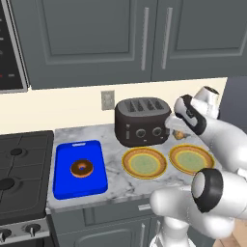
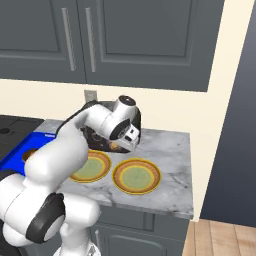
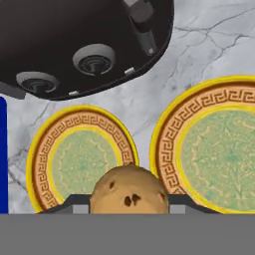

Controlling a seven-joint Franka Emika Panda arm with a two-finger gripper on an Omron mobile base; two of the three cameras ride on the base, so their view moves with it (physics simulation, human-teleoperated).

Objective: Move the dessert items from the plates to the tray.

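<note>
A small tan-brown pastry lump (image 3: 128, 191) sits between my two dark fingertips (image 3: 74, 205), and the gripper (image 3: 127, 208) is shut on it. It hangs above the gap between the two plates (image 3: 82, 159) (image 3: 219, 154), both bare. From the left base the gripper (image 1: 176, 131) holds the pastry (image 1: 180, 135) just right of the toaster, at the back-left edge of the right plate (image 1: 191, 158). The chocolate donut (image 1: 81, 168) lies on the blue tray (image 1: 67, 185) to the left. The right base view shows both plates (image 2: 90, 167) (image 2: 136, 176) and the pastry (image 2: 114, 146).
A black toaster (image 1: 142, 120) stands right behind the plates, close to the hand. The black stovetop (image 1: 19, 169) lies left of the tray. A wall outlet (image 1: 107, 100) is on the backsplash. The counter ends at a wall on the right (image 2: 210, 140).
</note>
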